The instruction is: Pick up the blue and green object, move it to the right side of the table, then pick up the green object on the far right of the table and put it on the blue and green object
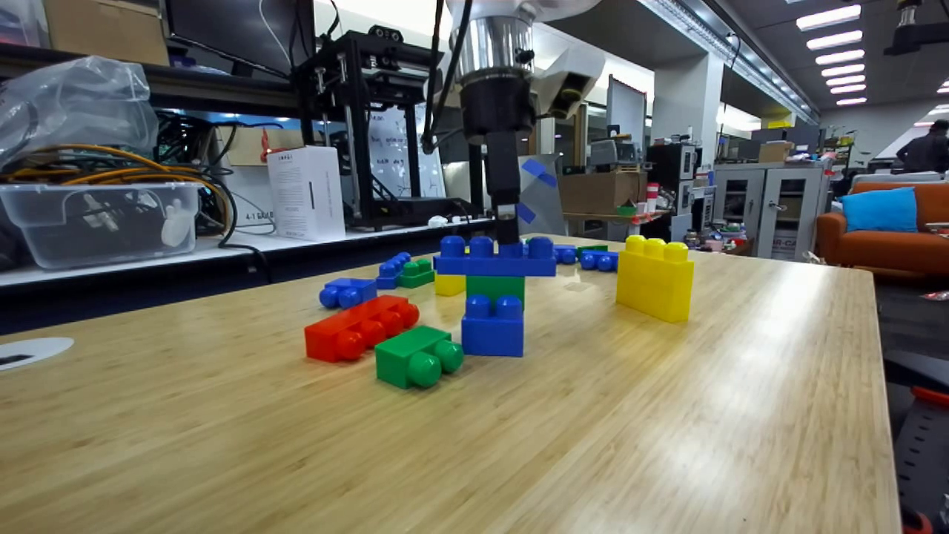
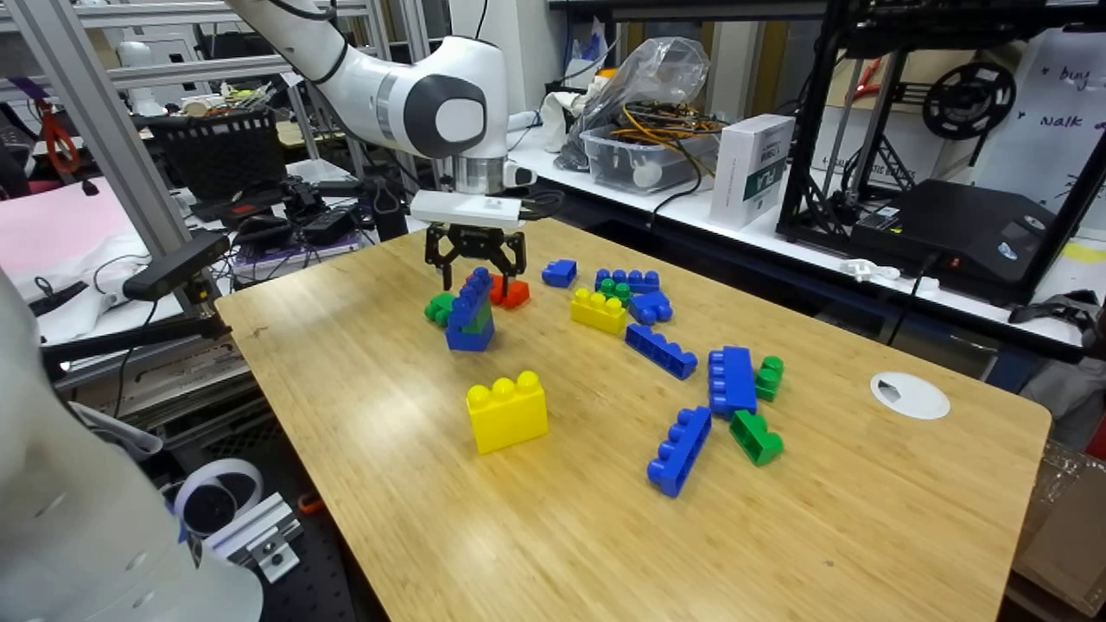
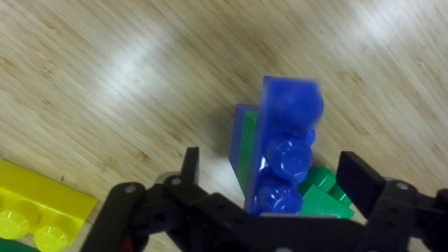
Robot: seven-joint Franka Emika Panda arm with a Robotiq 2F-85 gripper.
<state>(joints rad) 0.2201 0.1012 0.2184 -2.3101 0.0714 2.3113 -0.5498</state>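
Well, in an exterior view the blue and green object (image 2: 473,318) stands upright on the surface (image 2: 570,536), in its far left part as pictured, and its long axis, that of the wide top brick (image 2: 469,298), runs mostly away from the camera with a slight slant to the right; the claw (image 2: 476,287) straddles it, fingers (image 2: 447,276) spread wide, one to each side, while a tall yellow brick (image 2: 508,416) stands nearer the camera, apart. In an exterior view where a red brick (image 1: 361,330) lies to the object's left, that axis runs straight across the picture, studs pointing up, the green layer and blue bottom brick narrower beneath, two lower studs showing in front of the green; here a single finger of the claw shows, its tip about level with the upper studs. In the wrist view the top brick runs nearly up and down the picture, studs toward the camera, its upper end blurred and leaning slightly right, with gaps between its flanks and both fingers
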